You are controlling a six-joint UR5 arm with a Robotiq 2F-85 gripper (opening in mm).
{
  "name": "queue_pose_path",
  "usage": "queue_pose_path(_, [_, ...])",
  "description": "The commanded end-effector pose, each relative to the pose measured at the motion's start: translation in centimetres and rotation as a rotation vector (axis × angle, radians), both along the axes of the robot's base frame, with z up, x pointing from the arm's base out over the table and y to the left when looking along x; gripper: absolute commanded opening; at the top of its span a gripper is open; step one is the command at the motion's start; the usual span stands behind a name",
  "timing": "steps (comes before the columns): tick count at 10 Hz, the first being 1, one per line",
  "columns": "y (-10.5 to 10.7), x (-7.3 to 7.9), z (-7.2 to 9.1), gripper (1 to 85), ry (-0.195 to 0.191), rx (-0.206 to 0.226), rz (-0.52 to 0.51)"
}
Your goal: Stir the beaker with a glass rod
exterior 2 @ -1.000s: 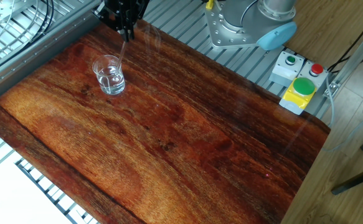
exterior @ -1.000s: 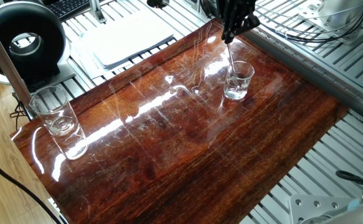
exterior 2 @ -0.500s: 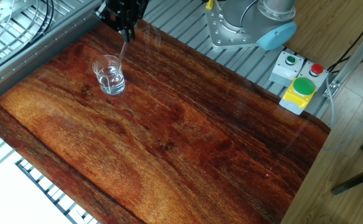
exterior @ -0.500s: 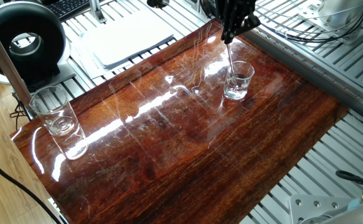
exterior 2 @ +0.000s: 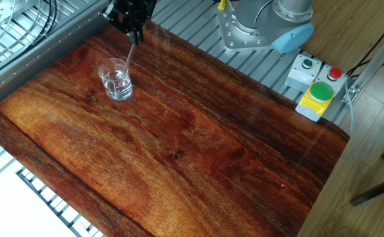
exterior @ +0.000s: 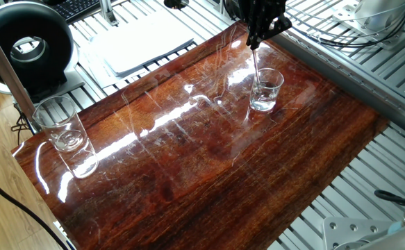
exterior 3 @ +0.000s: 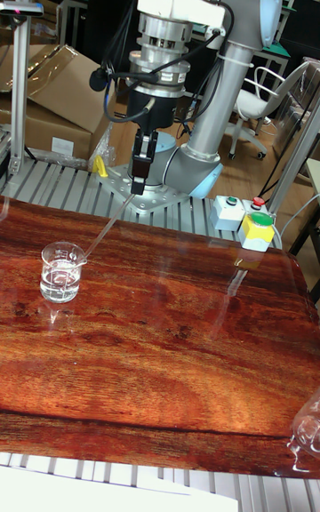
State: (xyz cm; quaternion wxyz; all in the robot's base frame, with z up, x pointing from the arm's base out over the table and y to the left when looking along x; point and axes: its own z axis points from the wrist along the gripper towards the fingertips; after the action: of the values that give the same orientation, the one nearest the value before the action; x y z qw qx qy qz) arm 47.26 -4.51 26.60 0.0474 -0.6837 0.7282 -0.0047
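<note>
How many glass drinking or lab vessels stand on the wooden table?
2. The beaker stands near the far edge, with the glass rod in it; the taller tumbler stands at the opposite corner. None seems hidden.

I'm seeing the gripper cropped by the top edge in both fixed views. I'm losing the glass rod against glare inside the beaker. The tumbler is getting clipped at the right edge.

The arm is made of grey tubes with light blue joint caps. A ribbed silver wrist carries looping black cables, and the slim black gripper has two narrow fingers.
</note>
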Motion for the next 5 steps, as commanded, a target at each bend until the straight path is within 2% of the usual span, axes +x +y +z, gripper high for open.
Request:
queue_pose_path(1, [0.54, -0.02, 0.17, 1.0, -0.002, 0.019, 0.028])
queue_pose_path(5, [0.54, -0.02, 0.17, 1.0, -0.003, 0.019, 0.032])
